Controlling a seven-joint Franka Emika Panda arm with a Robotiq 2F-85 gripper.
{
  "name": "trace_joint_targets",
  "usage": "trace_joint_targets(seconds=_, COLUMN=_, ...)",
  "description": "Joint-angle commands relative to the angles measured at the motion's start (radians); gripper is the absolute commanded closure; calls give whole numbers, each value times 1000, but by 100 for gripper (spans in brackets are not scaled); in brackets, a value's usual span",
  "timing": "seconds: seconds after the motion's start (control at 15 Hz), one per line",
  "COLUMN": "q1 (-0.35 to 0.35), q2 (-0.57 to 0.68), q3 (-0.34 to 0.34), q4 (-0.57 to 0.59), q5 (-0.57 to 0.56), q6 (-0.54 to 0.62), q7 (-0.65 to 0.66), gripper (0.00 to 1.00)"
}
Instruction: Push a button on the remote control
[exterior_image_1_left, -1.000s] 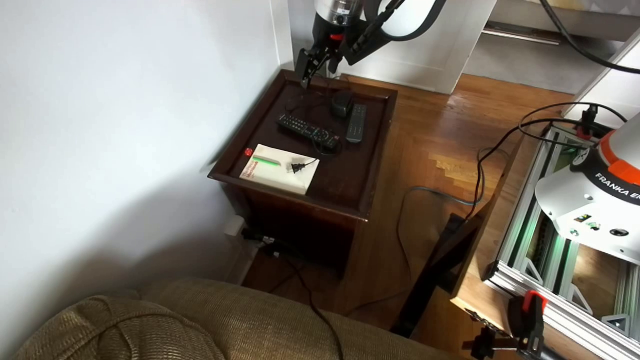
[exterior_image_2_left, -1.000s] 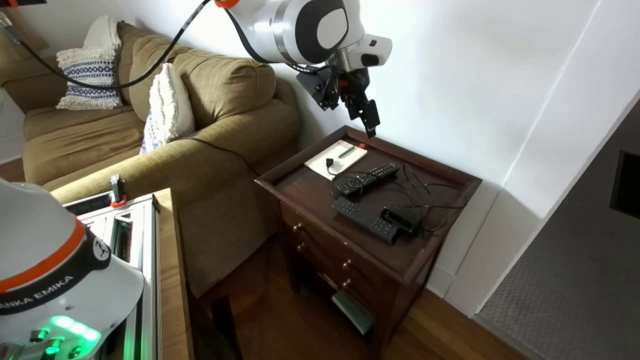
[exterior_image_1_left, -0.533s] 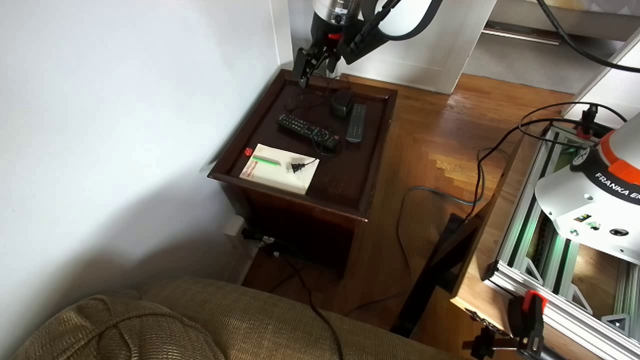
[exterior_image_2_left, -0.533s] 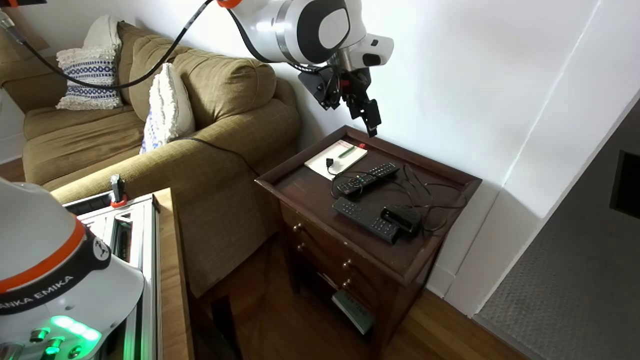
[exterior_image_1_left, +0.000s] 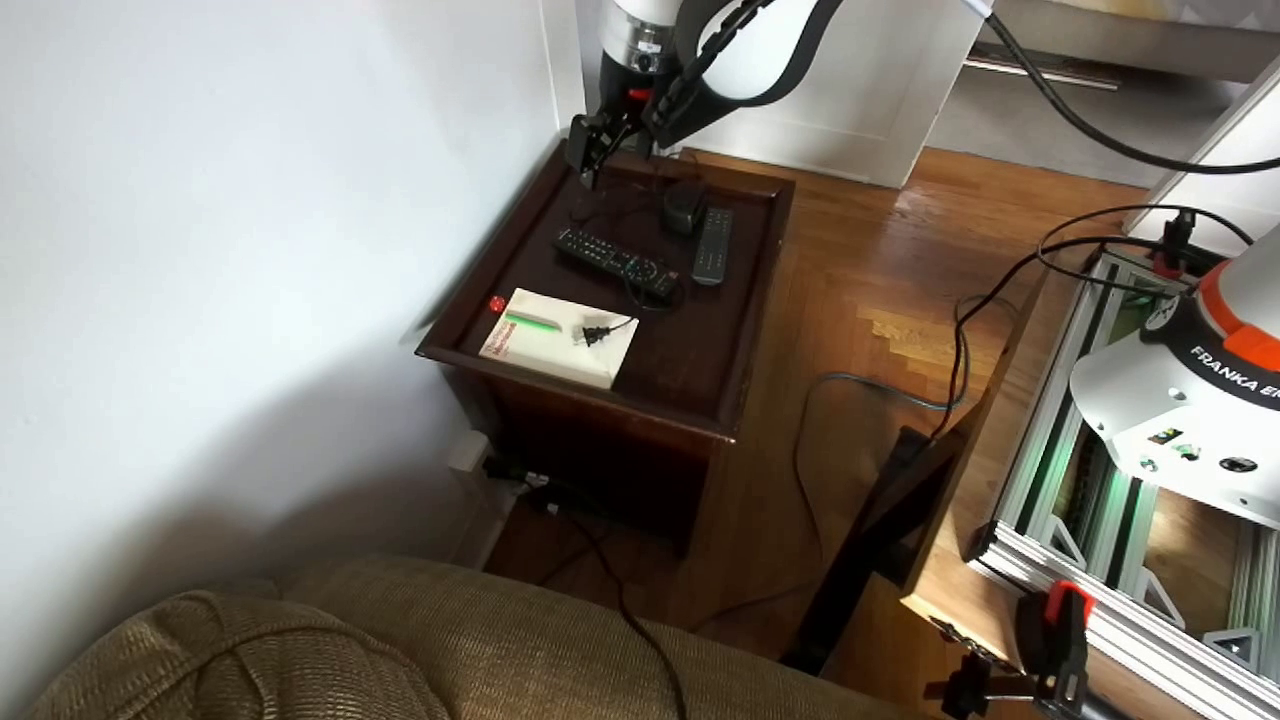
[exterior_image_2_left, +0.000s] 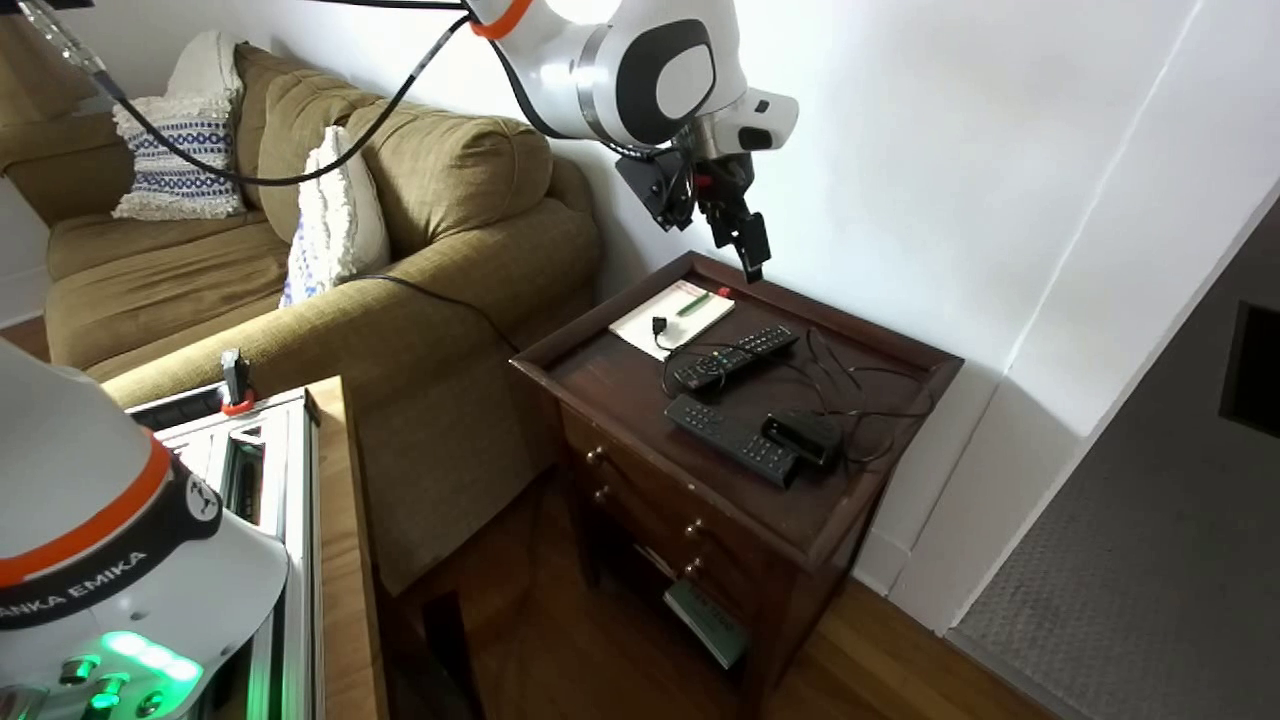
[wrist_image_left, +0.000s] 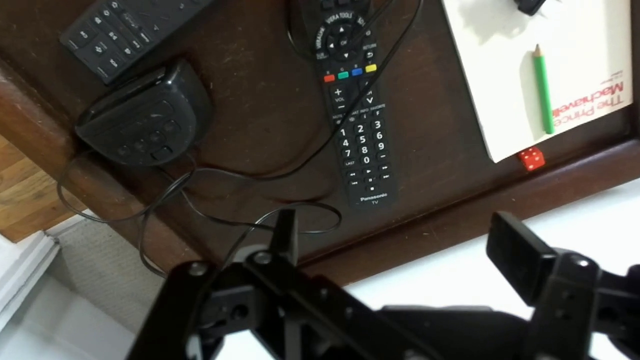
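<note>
Wrist view: my gripper (wrist_image_left: 392, 242) gapes empty; I'd close it, then squarely press the Panasonic remote (wrist_image_left: 362, 129), left of the book (wrist_image_left: 577, 57).

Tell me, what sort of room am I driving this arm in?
Probably a living room in a home: there is a padded brown sofa, a wooden side table next to it, and a Panasonic TV remote lying on that table.

The tabletop (wrist_image_left: 260, 110) is shiny wood. The Panasonic remote (wrist_image_left: 363, 125) looks like dull plastic. The book (wrist_image_left: 565, 70) is smooth paper. The couch (exterior_image_2_left: 470, 245) is rough cloth, the knobs (exterior_image_2_left: 694, 528) shiny metal.
</note>
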Motion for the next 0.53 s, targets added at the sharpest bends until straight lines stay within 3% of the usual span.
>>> trace_joint_targets(seconds=0.0, q1=54, q2=121, q3=-53, q4=88, q5=40, q6=60, q7=-14, gripper=34)
trace_joint_targets(seconds=0.47, q1=93, q2=263, q3=-86, q4=177, q5=139, q6=171, q7=-60, gripper=89)
